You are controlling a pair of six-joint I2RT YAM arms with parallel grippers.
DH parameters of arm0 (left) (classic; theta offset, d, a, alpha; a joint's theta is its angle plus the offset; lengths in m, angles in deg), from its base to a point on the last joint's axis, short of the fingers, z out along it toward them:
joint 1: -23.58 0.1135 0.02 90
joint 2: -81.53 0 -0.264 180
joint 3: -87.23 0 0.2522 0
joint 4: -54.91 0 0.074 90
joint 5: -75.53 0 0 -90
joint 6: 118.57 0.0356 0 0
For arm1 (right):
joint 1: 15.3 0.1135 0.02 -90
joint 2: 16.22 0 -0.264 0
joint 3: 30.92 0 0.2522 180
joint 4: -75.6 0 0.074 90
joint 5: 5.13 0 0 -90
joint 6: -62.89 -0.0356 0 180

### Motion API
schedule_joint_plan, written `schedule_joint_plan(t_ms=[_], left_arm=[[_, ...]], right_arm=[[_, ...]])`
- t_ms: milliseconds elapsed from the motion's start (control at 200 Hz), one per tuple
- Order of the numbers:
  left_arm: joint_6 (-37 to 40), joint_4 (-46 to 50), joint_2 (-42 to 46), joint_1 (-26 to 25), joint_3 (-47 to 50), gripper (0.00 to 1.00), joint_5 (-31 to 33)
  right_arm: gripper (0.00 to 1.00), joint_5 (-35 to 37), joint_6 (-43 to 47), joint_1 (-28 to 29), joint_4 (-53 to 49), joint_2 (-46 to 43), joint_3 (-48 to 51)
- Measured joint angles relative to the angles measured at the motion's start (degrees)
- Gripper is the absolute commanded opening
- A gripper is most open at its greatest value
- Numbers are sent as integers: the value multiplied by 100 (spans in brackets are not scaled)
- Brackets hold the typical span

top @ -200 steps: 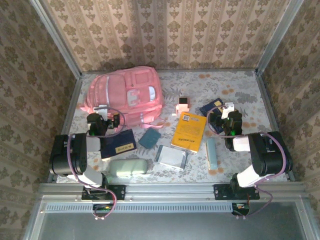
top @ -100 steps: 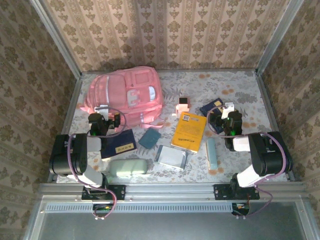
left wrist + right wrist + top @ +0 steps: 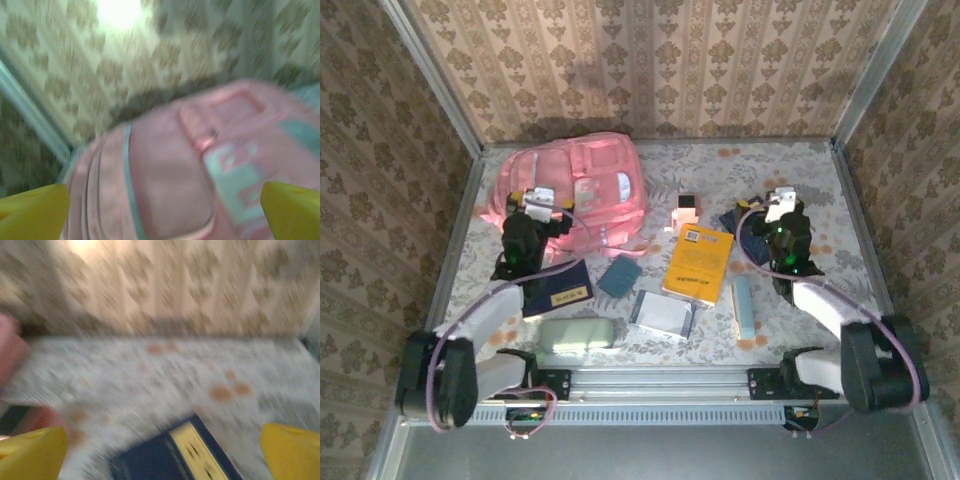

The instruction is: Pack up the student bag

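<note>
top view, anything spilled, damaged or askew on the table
Nothing stands out: the student bag lies flat at the far left of the table, the yellow book flat near the middle, nothing spilled.

Navy book on tabletop, low between right fingers; yellow book, pale blue case to their left.

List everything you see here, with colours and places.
student bag: one, pink, far left
orange book: one, orange-yellow, middle
navy book: one, dark blue, yellow label, near left
second navy book: one, yellow label, far right
teal pouch: one, left of orange book
pale green case: one, near left edge
silvery packet: one, near middle
pale blue case: one, near right
pink-and-white item: one, small, beyond orange book
table: one, floral cloth
left hand: one, open, over student bag's near edge
right hand: one, open, above second navy book
</note>
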Motion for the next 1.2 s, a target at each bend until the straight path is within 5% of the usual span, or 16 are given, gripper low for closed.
schedule_joint_plan(t_ms=[95, 225, 345, 530, 735, 940, 1200], left_arm=[[-267, 874, 103, -306, -931, 100, 411], [-1475, 3346, -446, -96, -3080, 100, 1023], [-2498, 4782, -1167, 798, -4319, 100, 684], [-3545, 5845, -1915, 2350, -3974, 100, -452], [-3657, 6067, -2887, 2870, -3980, 97, -1709], [-3569, 5698, -3421, 2872, -4072, 83, -2844], [-3504, 5508, -4194, 2922, -4393, 72, -3342]], right_arm=[[100, 136, 9, 750, -562, -538, -581], [100, 472, 85, 1797, -1493, -953, -1652], [100, 684, -393, 2286, -2730, -1209, -2636], [98, -7, -1453, 1919, -3501, -1963, -2638], [100, -1121, -2247, 1755, -4852, -529, -3716], [94, -2138, -2549, 1814, -5497, -321, -3381], [84, -2796, -2575, 1814, -5539, -313, -3239]])
